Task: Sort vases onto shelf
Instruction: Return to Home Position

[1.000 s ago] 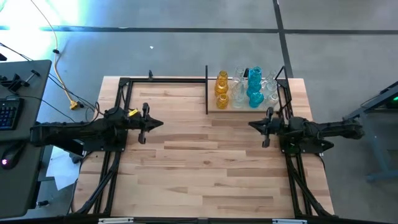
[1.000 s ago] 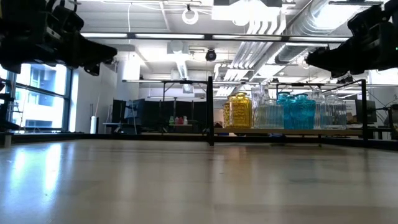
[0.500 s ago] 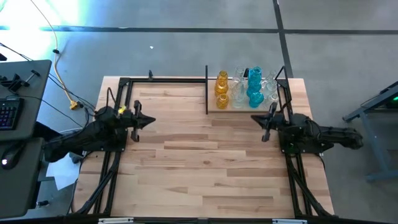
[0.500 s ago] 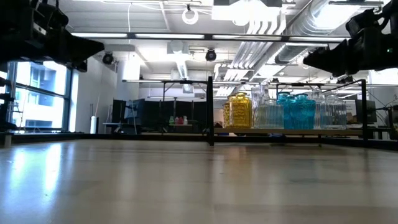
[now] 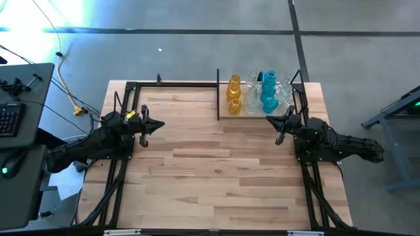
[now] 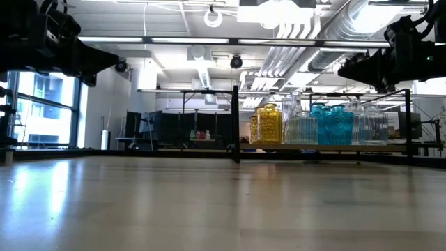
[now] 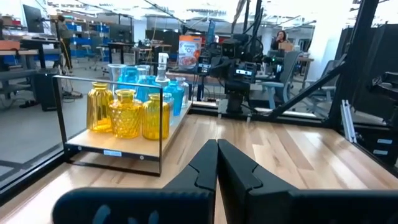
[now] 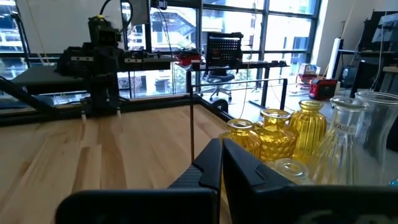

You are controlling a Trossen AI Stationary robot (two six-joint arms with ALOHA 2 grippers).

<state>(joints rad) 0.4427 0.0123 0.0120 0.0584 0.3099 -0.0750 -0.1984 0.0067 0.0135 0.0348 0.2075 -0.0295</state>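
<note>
From above, the pale wooden table [image 5: 210,177] fills the middle of the frame. The shelf [image 5: 224,113] sits along its upper edge, right of centre. On it the yellow vases [image 5: 233,92] stand leftmost, then clear vases [image 5: 251,98] and teal vases [image 5: 269,95]. The left gripper [image 5: 159,124] hangs at centre left, and the right gripper [image 5: 272,122] hangs just below the shelf. In the low view the vases line up right of middle, with the arms in the top corners. Each wrist view shows its pincer pressed together.

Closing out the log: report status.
Left gripper and right gripper shut, empty. Yellow, clear and teal glass vases on black-framed light-wood shelf. No obstruction seen.
</note>
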